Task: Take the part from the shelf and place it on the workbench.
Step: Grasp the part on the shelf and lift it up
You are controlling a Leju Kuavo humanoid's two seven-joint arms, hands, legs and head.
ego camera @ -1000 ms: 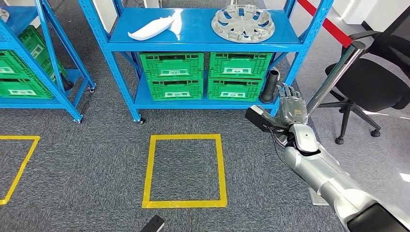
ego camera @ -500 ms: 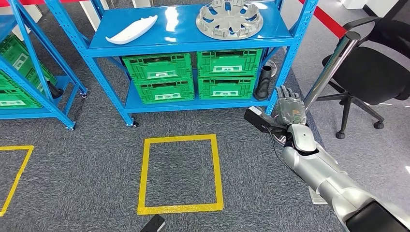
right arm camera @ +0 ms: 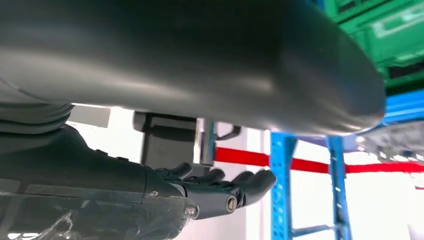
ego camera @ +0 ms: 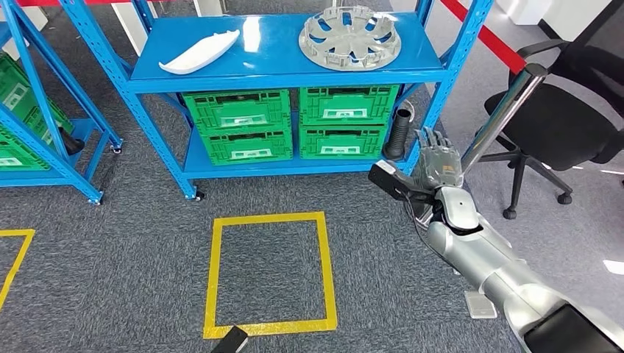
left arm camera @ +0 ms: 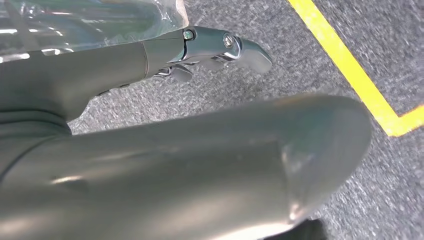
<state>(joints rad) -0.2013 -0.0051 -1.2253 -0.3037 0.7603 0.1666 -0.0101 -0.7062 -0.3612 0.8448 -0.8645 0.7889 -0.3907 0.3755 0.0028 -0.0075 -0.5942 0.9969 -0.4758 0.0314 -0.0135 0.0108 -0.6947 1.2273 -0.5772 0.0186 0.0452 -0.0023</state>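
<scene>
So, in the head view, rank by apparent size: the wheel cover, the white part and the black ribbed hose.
1. Wheel cover, largest.
2. White part, long but slimmer.
3. Black ribbed hose, smallest, though it stands lower on the shelf, so it is unsure.

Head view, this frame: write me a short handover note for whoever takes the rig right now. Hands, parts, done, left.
Right hand: raised in front of the shelf's lower right corner, fingers extended and apart, holding nothing.
Left hand: hanging over the grey carpet near a yellow tape line, nothing in it; open or curled cannot be told.
Parts: silver wheel cover and white curved part both lie on the blue shelf's top level. Green crates sit on the level below, a black ribbed tube beside them.
Done: nothing picked.
Left: reach the top level, grasp the part, carry it to the workbench.
</scene>
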